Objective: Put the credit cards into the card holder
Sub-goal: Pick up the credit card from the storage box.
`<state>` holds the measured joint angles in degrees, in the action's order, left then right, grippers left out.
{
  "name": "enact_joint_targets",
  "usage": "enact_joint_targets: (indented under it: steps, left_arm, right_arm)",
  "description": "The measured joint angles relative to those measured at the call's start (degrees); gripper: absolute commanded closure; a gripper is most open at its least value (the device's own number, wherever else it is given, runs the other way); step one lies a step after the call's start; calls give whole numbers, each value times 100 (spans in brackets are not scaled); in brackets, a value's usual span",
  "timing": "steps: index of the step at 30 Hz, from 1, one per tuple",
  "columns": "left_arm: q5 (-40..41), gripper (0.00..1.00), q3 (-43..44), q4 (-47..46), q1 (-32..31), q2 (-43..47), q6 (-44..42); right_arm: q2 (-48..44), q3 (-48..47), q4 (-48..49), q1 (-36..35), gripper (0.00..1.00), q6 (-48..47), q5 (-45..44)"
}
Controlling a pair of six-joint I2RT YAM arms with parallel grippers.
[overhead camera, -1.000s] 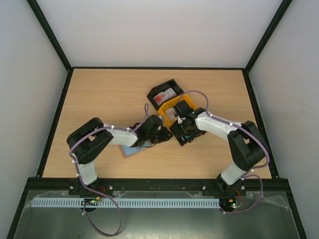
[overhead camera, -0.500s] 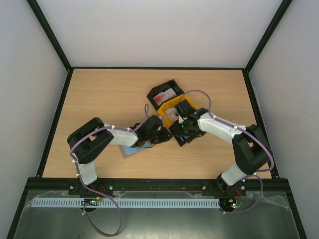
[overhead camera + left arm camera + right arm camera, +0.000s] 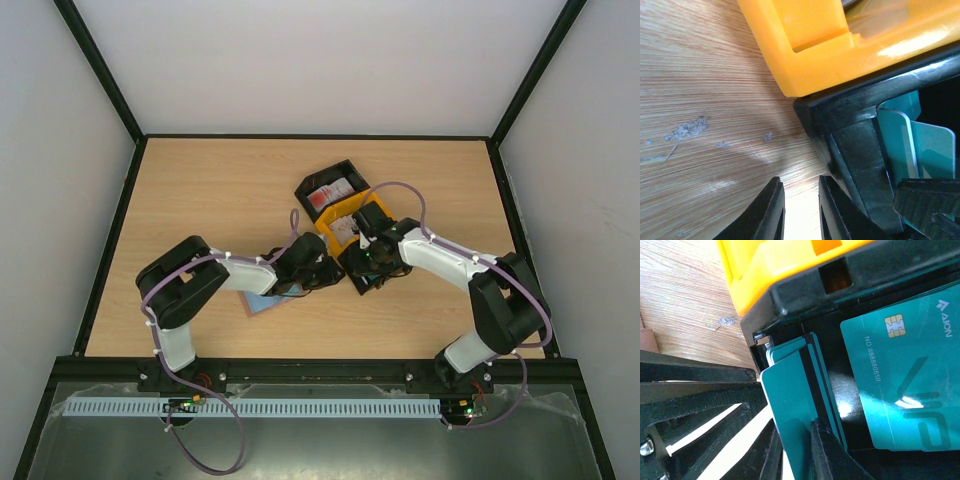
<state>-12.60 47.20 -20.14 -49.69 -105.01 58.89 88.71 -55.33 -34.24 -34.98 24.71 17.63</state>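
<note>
**Teal card between right gripper's jaws at near black tray; card holder well apart**

Cards counted: at least three teal cards stand on edge against the wall of the near black tray [image 3: 805, 287], and one more teal card, the flat card [image 3: 905, 380], lies face up on its floor. The front upright card [image 3: 790, 405] has its long axis running from the tray corner back toward the wrist. The flat card's chip end points toward the yellow tray [image 3: 805, 45]. One white card [image 3: 328, 193] with red marks shows in the far black tray [image 3: 322, 172]. Something pale lies in the yellow tray, too small to identify.

The right gripper [image 3: 797, 452] is closing around the front upright card.

The card holder [image 3: 262, 304] lies on the table [image 3: 700, 100], partly under the left forearm, with a blue face up.

Trays: three, two black and one yellow, touching in a diagonal row.

The left gripper [image 3: 801, 210] sits just beside the near tray's corner, its jaws nearly together and holding nothing.
</note>
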Motion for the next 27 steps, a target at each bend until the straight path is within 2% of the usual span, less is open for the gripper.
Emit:
enact_joint_targets:
  steps: [5,21,27]
  left_arm:
    - [2,78,0,2,0,-9,0]
    - [2,78,0,59,0,-35,0]
    - [2,78,0,103,0,-35,-2]
  right_arm:
    - [-76,13,-9,0,92,4,0]
    - [-352,35,-68,2,94,20,28]
    - [-439,35,-116,2,98,28,-20]
